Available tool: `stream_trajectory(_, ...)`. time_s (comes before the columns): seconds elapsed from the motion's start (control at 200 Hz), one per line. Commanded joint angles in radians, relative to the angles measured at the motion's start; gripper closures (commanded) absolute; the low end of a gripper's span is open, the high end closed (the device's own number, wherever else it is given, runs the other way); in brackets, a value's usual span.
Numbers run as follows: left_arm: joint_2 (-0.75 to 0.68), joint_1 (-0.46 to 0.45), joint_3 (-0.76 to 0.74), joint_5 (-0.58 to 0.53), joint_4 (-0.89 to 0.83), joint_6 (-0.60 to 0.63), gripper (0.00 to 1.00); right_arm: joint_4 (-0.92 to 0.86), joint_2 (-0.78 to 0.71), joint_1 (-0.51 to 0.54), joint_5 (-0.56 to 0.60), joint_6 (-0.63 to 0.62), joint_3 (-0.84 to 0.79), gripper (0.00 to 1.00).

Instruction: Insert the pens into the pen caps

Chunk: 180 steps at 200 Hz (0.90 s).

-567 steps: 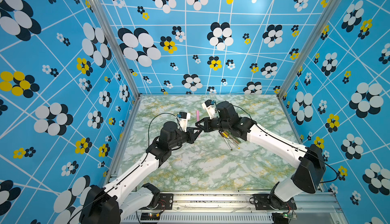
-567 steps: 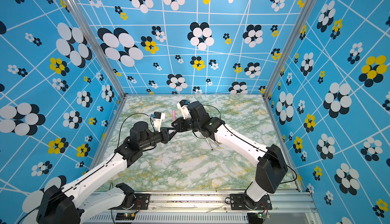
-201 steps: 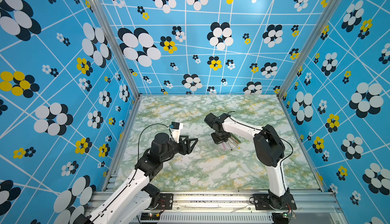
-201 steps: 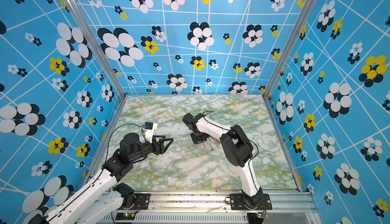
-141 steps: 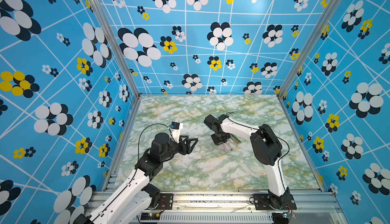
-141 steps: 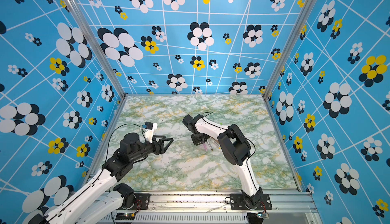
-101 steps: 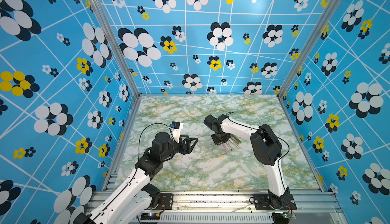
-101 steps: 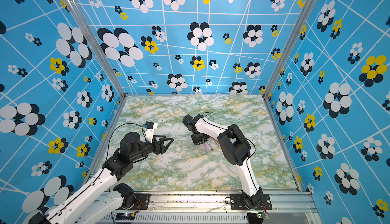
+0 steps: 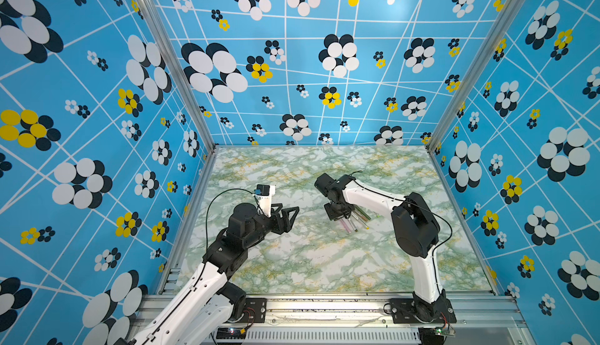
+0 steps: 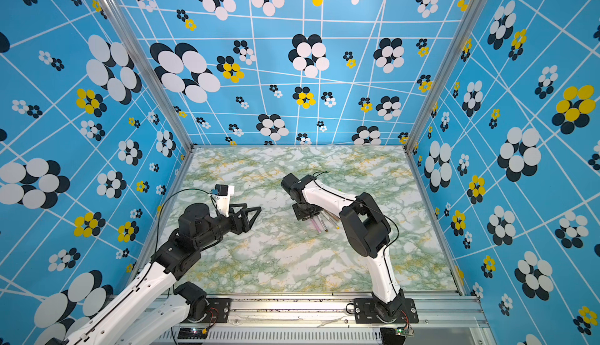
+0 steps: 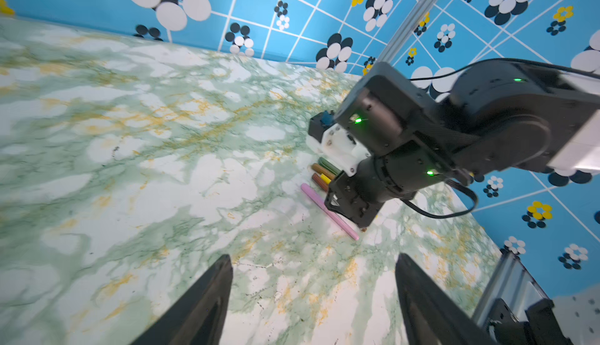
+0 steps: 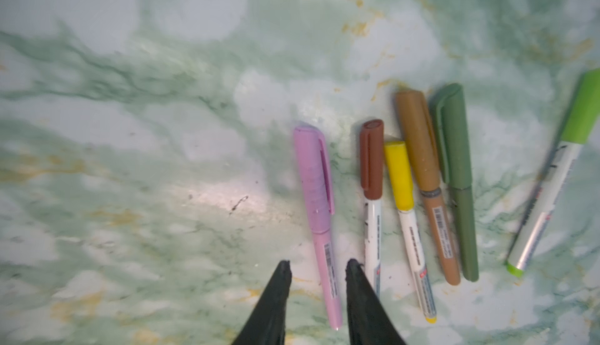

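Right gripper [image 12: 319,263], jaws narrowly apart, straddles a capped pink plastic pen [image 12: 313,177]; best lifted straight up, not nudging it. Left gripper [image 11: 313,259] gapes wide, empty

Six pens [image 12: 402,177] lie side by side on the table [image 9: 292,262], near its middle, with pen caps [image 12: 371,158] fitted on their ends. Five lie close together; the sixth lies a little apart. The right pincer [image 12: 318,263] stands over the opposite end pen, a fingertip on either side of its barrel. The left pincer [image 9: 289,215] is well apart, to the left.
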Motion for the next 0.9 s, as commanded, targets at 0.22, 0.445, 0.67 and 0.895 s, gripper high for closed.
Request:
stream_trajectory(0.22,0.019,0.158,0.055,-0.475,-0.065,0.049,0.04,0.439,-0.440,-0.251,-0.059,0.007,-0.248,0.63)
stream_trajectory(0.445,0.021,0.254,-0.039,-0.724,-0.008,0.070,0.00,0.667,-0.627,-0.521,0.110,-0.015,-0.591,0.62)
stream_trajectory(0.67,0.168,0.273,-0.124,-0.897,0.102,0.168,0.01,1.099,-0.714,-0.594,0.279,-0.215,-0.946,0.60)
stream_trajectory(0.895,0.293,0.308,-0.188,-0.796,0.331,0.272,0.01,1.329,-0.654,-0.594,0.261,-0.257,-1.075,0.53)
